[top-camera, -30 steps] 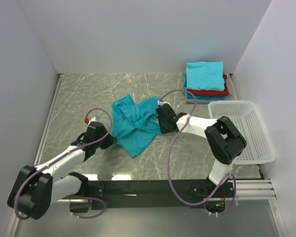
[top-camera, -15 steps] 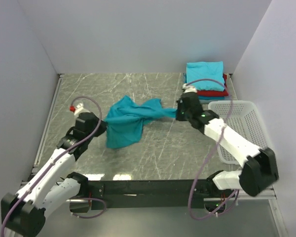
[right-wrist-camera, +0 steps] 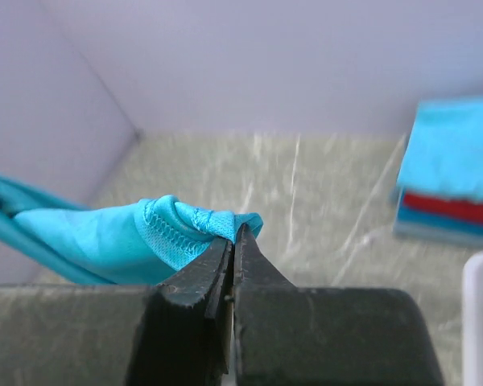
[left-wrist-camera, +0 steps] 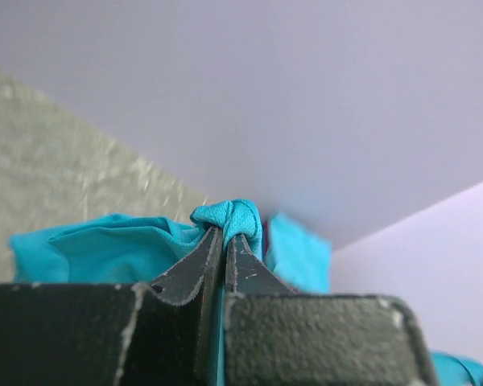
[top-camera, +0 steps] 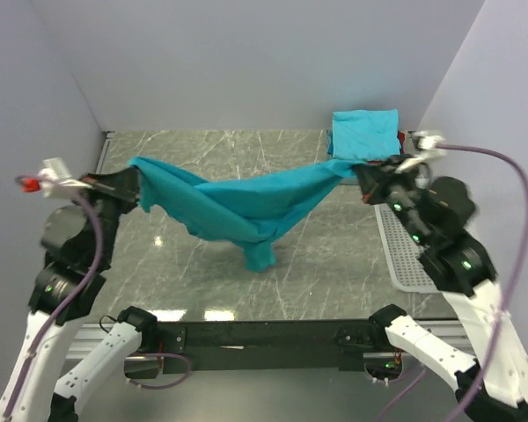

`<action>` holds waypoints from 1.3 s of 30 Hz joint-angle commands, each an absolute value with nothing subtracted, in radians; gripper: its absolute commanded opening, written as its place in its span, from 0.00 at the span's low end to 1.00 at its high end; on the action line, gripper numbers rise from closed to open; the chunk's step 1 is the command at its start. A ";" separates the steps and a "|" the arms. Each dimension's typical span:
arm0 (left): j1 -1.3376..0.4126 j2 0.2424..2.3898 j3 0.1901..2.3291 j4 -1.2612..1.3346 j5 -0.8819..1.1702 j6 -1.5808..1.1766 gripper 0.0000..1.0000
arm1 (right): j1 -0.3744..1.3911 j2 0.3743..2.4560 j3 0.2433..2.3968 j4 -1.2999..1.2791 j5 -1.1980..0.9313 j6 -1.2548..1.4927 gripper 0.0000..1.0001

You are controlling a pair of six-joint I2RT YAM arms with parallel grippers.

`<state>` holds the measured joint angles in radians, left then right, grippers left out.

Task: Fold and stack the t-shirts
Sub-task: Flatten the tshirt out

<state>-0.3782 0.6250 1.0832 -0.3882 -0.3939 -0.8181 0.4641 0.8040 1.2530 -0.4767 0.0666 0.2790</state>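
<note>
A teal t-shirt (top-camera: 246, 200) hangs stretched in the air between both grippers, sagging in the middle above the table. My left gripper (top-camera: 134, 183) is shut on its left end; the pinched cloth (left-wrist-camera: 225, 219) shows at the fingertips in the left wrist view. My right gripper (top-camera: 363, 176) is shut on its right end, with the hemmed edge (right-wrist-camera: 185, 229) bunched at the fingertips in the right wrist view. A stack of folded t-shirts (top-camera: 365, 134), teal on top, lies at the back right; its red layer (right-wrist-camera: 451, 207) shows in the right wrist view.
A white lattice basket (top-camera: 400, 255) stands on the right side of the marble table (top-camera: 176, 264), partly hidden by my right arm. Grey walls close in the left, back and right sides.
Both arms have risen and spread far apart. The crumpled teal t-shirt has been lifted off the table and pulled out into a long band between them.
</note>
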 commanded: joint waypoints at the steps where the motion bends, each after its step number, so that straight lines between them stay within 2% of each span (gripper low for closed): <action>1: -0.374 0.586 1.195 -0.390 -0.509 -0.767 0.05 | 0.459 0.738 1.348 -0.499 0.153 0.250 0.00; 7: -0.374 0.543 1.344 -0.462 -0.575 -0.733 0.06 | 0.459 0.675 1.449 -0.528 0.156 0.227 0.00; 13: -0.374 0.482 1.371 -0.425 -0.496 -0.724 0.05 | 0.459 0.652 1.561 -0.538 0.095 0.204 0.00; 18: -0.374 0.509 1.411 -0.446 -0.506 -0.715 0.06 | 0.459 0.672 1.562 -0.551 0.121 0.209 0.00; 21: -0.374 0.566 1.391 -0.434 -0.564 -0.716 0.09 | 0.459 0.716 1.508 -0.549 0.181 0.225 0.00; 24: -0.374 0.687 1.373 -0.465 -0.775 -0.738 0.15 | 0.456 0.803 1.426 -0.557 0.282 0.273 0.00; 25: -0.374 0.777 1.370 -0.478 -0.901 -0.741 0.19 | 0.448 0.830 1.399 -0.557 0.290 0.306 0.00; 27: -0.370 0.878 1.356 -0.518 -1.000 -0.767 0.21 | 0.384 0.903 1.298 -0.549 0.212 0.350 0.00; 28: -0.335 0.972 1.338 -0.500 -1.009 -0.758 0.25 | 0.356 0.928 1.252 -0.537 0.157 0.380 0.00; 31: -0.131 1.137 1.226 -0.346 -0.730 -0.746 0.32 | 0.253 1.047 1.051 -0.436 -0.044 0.443 0.00; 32: -0.088 1.179 1.165 -0.228 -0.574 -0.747 0.40 | 0.233 1.086 1.013 -0.390 -0.073 0.448 0.08; 33: -0.039 1.225 1.149 -0.183 -0.499 -0.744 0.59 | 0.206 1.180 0.985 -0.388 -0.092 0.449 0.19; 34: -0.025 1.317 1.150 -0.166 -0.444 -0.739 0.66 | 0.193 1.233 0.998 -0.403 -0.103 0.437 0.49; 35: -0.022 1.357 1.202 -0.184 -0.410 -0.752 0.78 | 0.187 1.282 1.024 -0.466 -0.085 0.428 0.56; 37: -0.021 1.432 1.241 -0.241 -0.358 -0.755 0.85 | 0.189 1.373 1.098 -0.515 -0.020 0.423 0.73; 38: -0.021 1.440 1.244 -0.235 -0.344 -0.750 0.91 | 0.190 1.373 1.106 -0.518 -0.025 0.420 0.78; 39: -0.021 1.440 1.238 -0.223 -0.328 -0.747 0.93 | 0.189 1.365 1.104 -0.509 -0.031 0.419 0.79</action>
<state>-0.0147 1.5143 1.1774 -0.3069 -0.4583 -0.7521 0.1909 1.4338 1.0107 -0.5152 -0.0204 0.4133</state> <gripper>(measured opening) 0.910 0.769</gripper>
